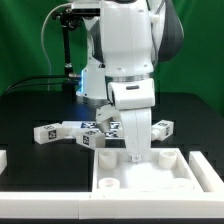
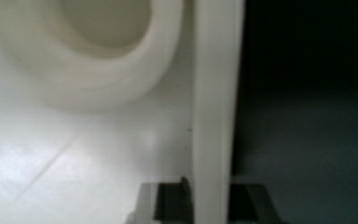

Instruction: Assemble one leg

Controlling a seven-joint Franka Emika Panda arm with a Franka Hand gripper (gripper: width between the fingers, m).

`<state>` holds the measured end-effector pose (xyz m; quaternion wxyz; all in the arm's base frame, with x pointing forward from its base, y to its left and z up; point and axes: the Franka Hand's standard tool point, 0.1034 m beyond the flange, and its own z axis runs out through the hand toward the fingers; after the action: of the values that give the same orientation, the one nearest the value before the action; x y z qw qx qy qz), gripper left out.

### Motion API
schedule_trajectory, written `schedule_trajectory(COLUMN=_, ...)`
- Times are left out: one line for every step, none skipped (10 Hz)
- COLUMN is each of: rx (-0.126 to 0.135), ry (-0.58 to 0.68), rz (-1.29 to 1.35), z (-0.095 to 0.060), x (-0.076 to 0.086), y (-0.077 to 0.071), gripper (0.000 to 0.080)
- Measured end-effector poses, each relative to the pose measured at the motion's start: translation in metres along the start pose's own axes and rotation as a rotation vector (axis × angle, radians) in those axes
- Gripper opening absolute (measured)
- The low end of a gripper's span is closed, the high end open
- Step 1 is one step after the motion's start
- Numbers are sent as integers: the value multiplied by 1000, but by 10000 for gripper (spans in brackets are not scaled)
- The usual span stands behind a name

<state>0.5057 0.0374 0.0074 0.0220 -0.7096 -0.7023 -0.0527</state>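
Observation:
Several legs, stubby white blocks with marker tags, lie on the black table behind the arm: one (image 1: 46,132) at the exterior view's left, two more (image 1: 70,128) (image 1: 92,139) beside it, another (image 1: 161,127) to the right. My gripper (image 1: 136,152) points straight down at the far rim of the large white square tray (image 1: 140,178). In the wrist view the tray's upright wall (image 2: 211,100) runs between my two dark fingers (image 2: 172,202), which press on both its sides; my gripper (image 2: 211,188) is shut on it. No leg is held.
Round raised sockets stand in the tray's corners (image 1: 108,183) (image 1: 165,157); one shows large and blurred in the wrist view (image 2: 87,40). A white block (image 1: 212,168) lies right of the tray, and a white edge (image 1: 3,158) at the left border.

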Motion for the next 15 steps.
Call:
schedule_trajectory(rx=1, ry=1, rz=-14, z=0, x=-1, y=0, gripper=51)
schedule_trajectory(rx=10, ry=6, rz=-13, z=1, x=8, y=0, gripper=51)
schedule_trajectory(rx=27, ry=13, rz=-13, z=2, x=19, y=1, gripper=51)
schedule_trajectory(rx=51, ry=13, rz=6, z=5, x=26, y=1, gripper=51)
schedule_trajectory(rx=74, ry=2, rz=32, z=5, x=26, y=1, gripper=51)
schedule_trajectory(rx=91, ry=-14, rz=38, z=5, x=26, y=0, gripper=51)
schedule_trajectory(rx=91, ry=-14, rz=37, z=5, x=25, y=0, gripper=51)
schedule_trajectory(rx=91, ry=-14, rz=37, z=6, x=25, y=0, gripper=51)
schedule_trajectory(rx=90, ry=-14, rz=38, z=5, x=25, y=1, gripper=131)
schedule_trajectory(rx=89, ry=-14, rz=38, z=5, x=25, y=1, gripper=292)
schedule_trajectory(rx=88, ry=-16, rz=41, z=2, x=24, y=2, gripper=292)
schedule_trajectory(rx=80, ry=-28, rz=43, z=-14, x=21, y=3, gripper=468)
schedule_trajectory(rx=69, ry=-42, rz=44, z=-31, x=17, y=1, gripper=468)
schedule_trajectory(rx=50, ry=-56, rz=55, z=-48, x=9, y=-1, gripper=612)
schedule_trajectory(rx=39, ry=-70, rz=96, z=-58, x=-1, y=-5, gripper=638)
